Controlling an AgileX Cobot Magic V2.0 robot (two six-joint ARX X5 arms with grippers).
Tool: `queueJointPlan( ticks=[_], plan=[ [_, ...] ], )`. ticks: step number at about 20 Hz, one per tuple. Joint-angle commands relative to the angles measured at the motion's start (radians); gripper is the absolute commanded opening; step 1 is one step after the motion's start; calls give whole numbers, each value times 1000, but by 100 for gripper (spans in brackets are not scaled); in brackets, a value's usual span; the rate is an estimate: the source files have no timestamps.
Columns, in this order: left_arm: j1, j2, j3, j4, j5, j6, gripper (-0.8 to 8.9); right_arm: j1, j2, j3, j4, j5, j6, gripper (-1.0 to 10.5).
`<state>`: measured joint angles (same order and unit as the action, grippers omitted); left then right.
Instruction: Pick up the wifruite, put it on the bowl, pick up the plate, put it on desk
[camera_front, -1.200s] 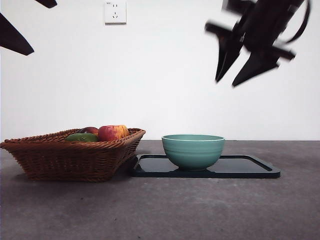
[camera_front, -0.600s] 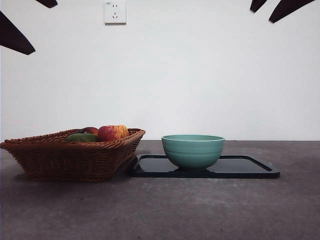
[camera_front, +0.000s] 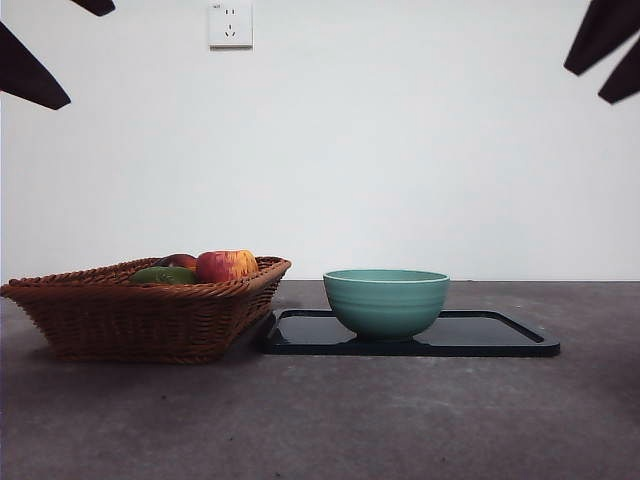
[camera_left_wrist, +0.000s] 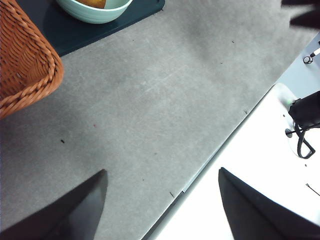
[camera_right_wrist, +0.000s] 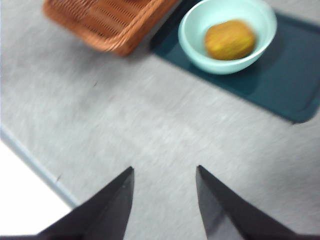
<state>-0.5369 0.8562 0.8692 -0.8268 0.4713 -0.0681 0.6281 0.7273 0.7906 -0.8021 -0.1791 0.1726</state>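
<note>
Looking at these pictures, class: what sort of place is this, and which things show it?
Probably a robot test bench, not a kitchen: a bare white wall with a socket, a grey desk, and staged props, a wicker basket and bowl on a tray.

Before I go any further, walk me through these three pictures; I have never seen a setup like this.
It is a two-armed table robot. The front view looks level across the desk: a wicker basket of fruit, with a red-and-yellow apple, beside a dark tray bearing a mint-teal bowl. The other pictures come from cameras on each wrist. The left gripper and right gripper both hang open above the desk, holding nothing. The right wrist view shows the brownish-orange wifruite lying inside the bowl.
</note>
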Motion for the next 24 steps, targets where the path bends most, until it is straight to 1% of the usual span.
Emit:
queueJointPlan(
  ticks=[1,18,20,22,23,24],
  plan=[
    [-5,5,8,11,4,15,344,12,-17,-18,28,-34,-1,198],
    [-7,6,8,18,4,11,344,12,-18,-24,50,-37,0,198],
    [-16,11,9,63,4,-2,344,12,-18,-24,53,-37,0,198],
    [-27,32,23,138,2,-37,344,12,-17,-24,55,-37,0,198],
    [-33,55,40,177,-1,-55,344,12,-17,-24,54,-37,0,198],
    [-39,85,63,204,-1,-56,344,12,-17,-24,54,-37,0,199]
  ],
)
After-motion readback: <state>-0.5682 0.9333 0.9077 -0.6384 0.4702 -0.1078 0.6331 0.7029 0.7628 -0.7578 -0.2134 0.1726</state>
